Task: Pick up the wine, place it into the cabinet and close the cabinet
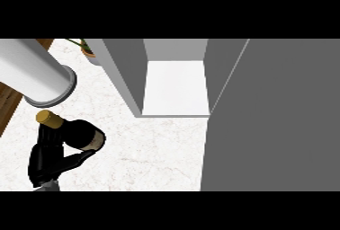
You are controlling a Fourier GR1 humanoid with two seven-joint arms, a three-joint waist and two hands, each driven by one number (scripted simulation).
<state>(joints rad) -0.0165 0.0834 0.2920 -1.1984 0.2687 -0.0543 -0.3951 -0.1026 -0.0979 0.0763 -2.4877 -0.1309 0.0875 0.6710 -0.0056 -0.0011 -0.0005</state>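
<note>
I'm looking straight down at the counter (153, 152), pale and marbled, and the wine bottle (76, 131) sits at the lower left of the frame, dark glass with a tan cork pointing to the upper left. My left hand (48, 159) is still closing around it: black fingers curled round the bottle's body from below, the thumb hooked up against its lighter end. The hand covers much of the glass, so I only get the neck, the cork and a rounded bit of the body.

Centre top, the cabinet (174, 85) stands open, its white floor bright between grey side walls. Its front lip ends a little above and to the right of the bottle, with bare counter between them. The open door (272, 117) fills the whole right side as one flat grey slab, running down to the bottom edge and hiding everything behind it.

Upper left, a large white cylinder (33, 72) slants in, its rim just above the cork, close but apart. A strip of brown wood (10, 105) shows along the left edge. A plant pot (90, 54) peeks out at the top, half hidden behind the cabinet wall and cut off. My right hand shows nowhere.
</note>
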